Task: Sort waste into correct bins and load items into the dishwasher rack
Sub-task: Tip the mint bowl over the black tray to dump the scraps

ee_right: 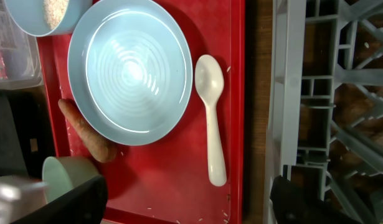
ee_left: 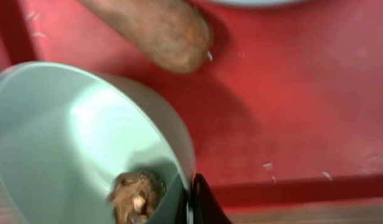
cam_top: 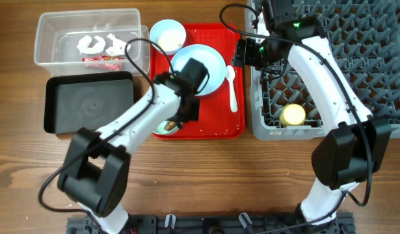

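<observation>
At the red tray's [cam_top: 213,127] 7 o'clock, the left gripper [cam_top: 177,120] meets the rim of the green cup [ee_left: 66,143], which holds a food scrap [ee_left: 134,194]; the rim is clamped. Beyond it, the brown root [ee_left: 160,31], plate [ee_right: 130,71], spoon [ee_right: 211,118] and rice bowl [ee_right: 51,12] lie unsorted, and the right gripper [ee_right: 188,202] hovers spread open at 3 o'clock. Only a yellow cup [cam_top: 293,115] sits in the rack [cam_top: 356,39], so most of the task seems left.

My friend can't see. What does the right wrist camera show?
A round light-blue plate sits on a red tray, with a white spoon lying beside it. A grey dishwasher rack stands next to the tray, and the right hand hangs open above.
</observation>
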### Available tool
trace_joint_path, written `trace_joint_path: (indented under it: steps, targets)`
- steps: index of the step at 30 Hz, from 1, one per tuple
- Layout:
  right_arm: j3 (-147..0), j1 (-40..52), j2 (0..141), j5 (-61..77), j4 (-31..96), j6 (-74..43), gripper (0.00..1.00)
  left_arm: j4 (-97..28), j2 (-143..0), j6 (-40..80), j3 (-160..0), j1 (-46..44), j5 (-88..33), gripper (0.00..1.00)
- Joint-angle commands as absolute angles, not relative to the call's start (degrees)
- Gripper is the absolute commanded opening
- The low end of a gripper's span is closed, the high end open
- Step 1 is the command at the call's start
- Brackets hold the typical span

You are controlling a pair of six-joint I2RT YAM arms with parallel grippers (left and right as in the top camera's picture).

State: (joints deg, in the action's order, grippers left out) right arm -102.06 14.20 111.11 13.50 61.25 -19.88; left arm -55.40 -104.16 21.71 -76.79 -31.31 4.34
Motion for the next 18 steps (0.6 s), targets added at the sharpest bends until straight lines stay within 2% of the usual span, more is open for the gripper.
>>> trace_joint_path:
  steps: [1,5,11,18]
  targets:
    - [-101.71,14.28,111.55,14.26,61.34,-19.46,0.88,-59.86,-98.00,21.45,-86.83,-29.10,4.19,0.04]
    - [-101.71,14.28,111.55,14.26,61.36,-19.46,0.90,-63.70,-94.52,21.45,-91.37,-25.98,1.43,0.04]
    - [-101.71,14.28,111.55,14.26,61.36,-19.46,0.91,-66.85,-91.81,20.91,-91.42,-16.73,-5.21,0.04]
    - [-101.71,14.28,111.55,14.26,61.58,-19.44,0.92,-69.38,-91.85,13.34,-91.35,-3.44,-19.16,0.04]
